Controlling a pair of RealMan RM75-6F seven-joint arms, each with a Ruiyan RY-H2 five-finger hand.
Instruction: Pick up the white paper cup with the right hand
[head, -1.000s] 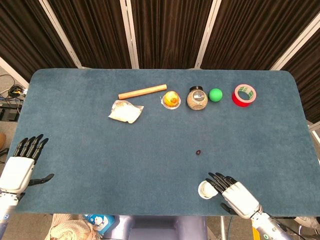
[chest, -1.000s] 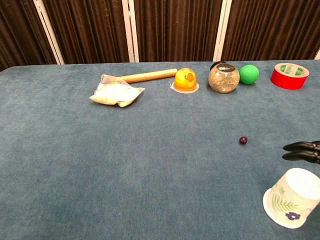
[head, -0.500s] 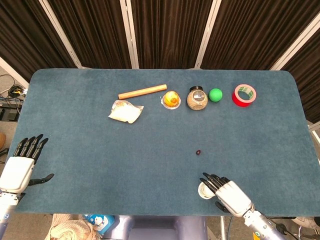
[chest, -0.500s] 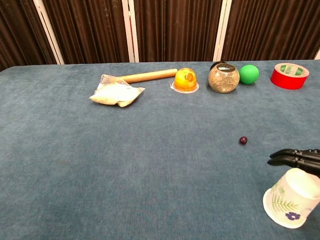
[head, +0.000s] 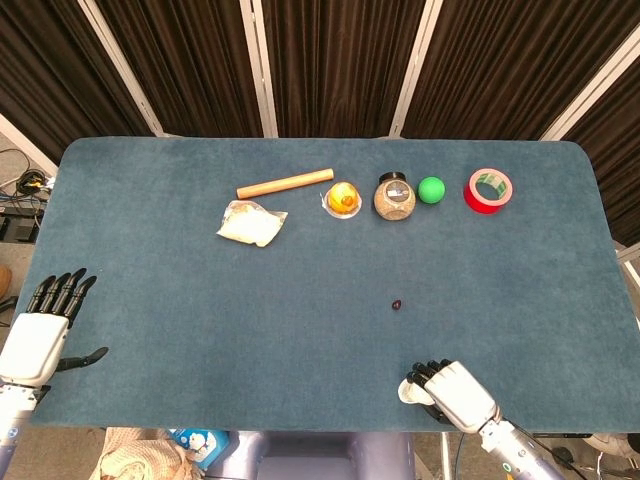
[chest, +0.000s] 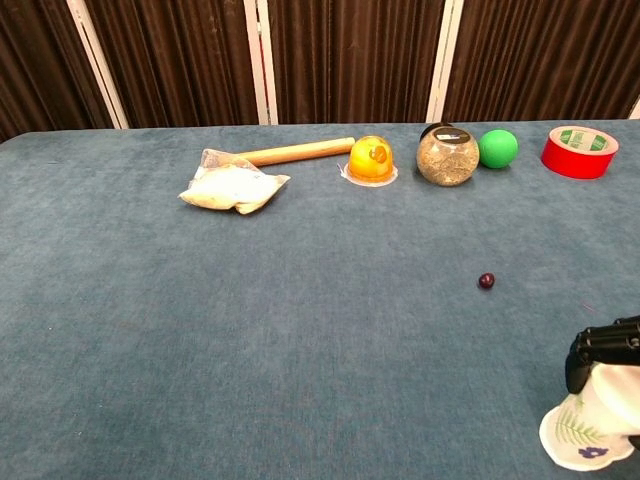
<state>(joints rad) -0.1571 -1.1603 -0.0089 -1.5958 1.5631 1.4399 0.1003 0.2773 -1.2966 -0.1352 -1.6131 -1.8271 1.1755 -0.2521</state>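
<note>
Step in hand, as I judge it: closing the grasp on the white paper cup (chest: 590, 440), which sits upside-down at the near right edge of the tabletop (head: 300, 300), close to the robot.

Right robot hand (head: 452, 391) is draped over the cup w/ dark fingers (chest: 600, 345) curled round the cup's upper wall. They look to be touching it; can't tell if the grip is firm or the cup is off the tabletop yet.

To do it well: squeeze lightly, since thin paper likely buckles, keep the fingers evenly round the wall, lift straight up, no dragging toward the edge.

Left robot hand (head: 42, 330) is idle at the far left, fingers apart, holding nothing.

Count, big to small:
- 1 tabletop
- 2 robot hands
- 1 wooden rod (head: 285, 184)
- 1 white bag (head: 250, 223)
- 1 cup
- 1 red tape roll (head: 488, 190)
- 1 glass jar (head: 394, 198)
- 1 orange dome (head: 343, 198)
- 1 green ball (head: 431, 189)
- 1 small dark bead (head: 397, 303)
</note>
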